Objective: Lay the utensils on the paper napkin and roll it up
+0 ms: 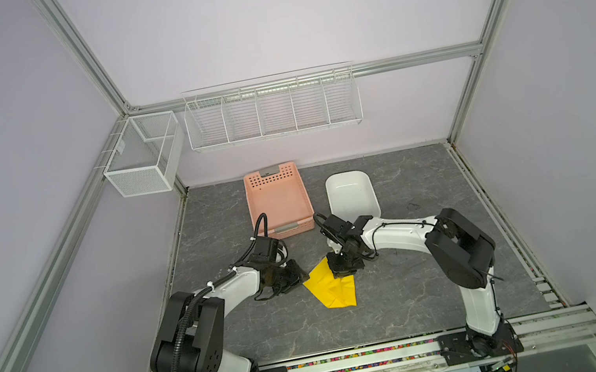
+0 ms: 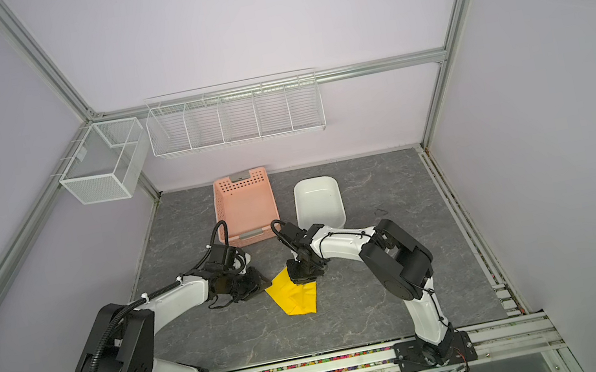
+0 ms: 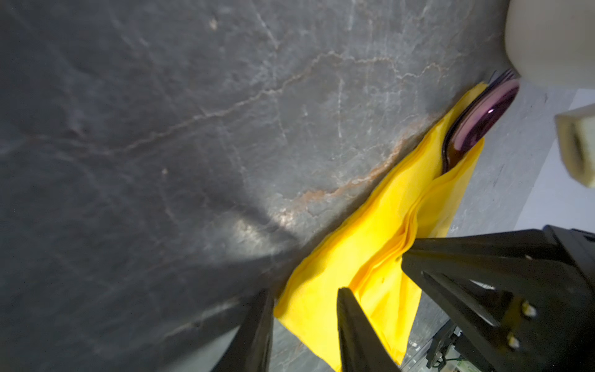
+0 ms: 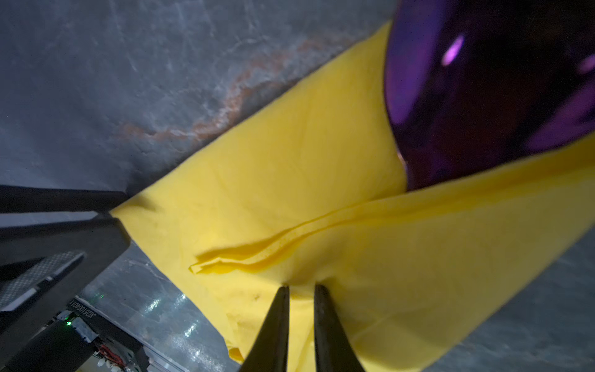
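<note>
Status: the utensils [image 3: 483, 119] were on the paper napkin [image 1: 330, 287] with one flap folded over them. Only the purple spoon bowl and the fork tines poked out at one end; no knife could be made out.

The bundle lay near the middle of the counter [image 1: 411, 299], a little toward its front edge. It was well apart from the pink basket [image 1: 278, 199] and the white tub [image 1: 351, 194] at the back.

Your left gripper [image 1: 301, 276] sat at the napkin's left corner, jaws partly apart astride the edge, clamping nothing visible.

Your right gripper [image 4: 301, 286] was down on the folded flap, jaws nearly together, paper puckered at the tips. Pinch or mere press: cannot tell.

Judgement: placing looked done and the first fold made, but rolling had barely started. The loose flat part toward the front edge was left for you to wind up.
</note>
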### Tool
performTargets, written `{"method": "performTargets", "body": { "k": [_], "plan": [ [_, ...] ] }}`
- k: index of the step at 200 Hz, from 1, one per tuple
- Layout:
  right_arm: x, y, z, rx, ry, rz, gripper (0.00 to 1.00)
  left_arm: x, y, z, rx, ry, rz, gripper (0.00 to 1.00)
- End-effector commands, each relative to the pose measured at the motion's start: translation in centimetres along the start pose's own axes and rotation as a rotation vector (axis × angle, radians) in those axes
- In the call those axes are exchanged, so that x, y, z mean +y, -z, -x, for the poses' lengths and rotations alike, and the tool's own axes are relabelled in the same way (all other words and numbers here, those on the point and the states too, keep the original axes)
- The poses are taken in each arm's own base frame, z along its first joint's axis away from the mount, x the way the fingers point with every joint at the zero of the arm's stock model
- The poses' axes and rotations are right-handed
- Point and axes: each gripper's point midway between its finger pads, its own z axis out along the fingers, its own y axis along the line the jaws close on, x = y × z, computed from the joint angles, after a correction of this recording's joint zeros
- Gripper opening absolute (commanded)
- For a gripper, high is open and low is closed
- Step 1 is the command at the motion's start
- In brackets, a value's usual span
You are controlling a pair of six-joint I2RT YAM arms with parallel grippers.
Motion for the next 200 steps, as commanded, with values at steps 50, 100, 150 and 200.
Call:
{"method": "performTargets", "body": {
  "k": [50, 100, 150, 200],
  "plan": [
    [-1.0, -0.9, -0.9, 0.031, 0.004, -0.044, 0.17, -1.0, 0.4, 0.3, -0.023, -0.034, -0.058, 0.26],
    [-1.0, -0.9, -1.0, 0.034, 0.006, -0.04, 0.17, -0.7, 0.1, 0.2, -0.014, -0.028, -0.045, 0.17],
    [-0.9, -0.9, -1.0, 0.034, 0.004, -0.035, 0.17, -1.2, 0.9, 0.2, -0.023, -0.042, -0.053, 0.04],
    [-0.9, -1.1, -1.1, 0.036, 0.001, -0.027, 0.16, -2.6, 1.8, 0.2, -0.03, -0.053, -0.108, 0.0]
  ]
}}
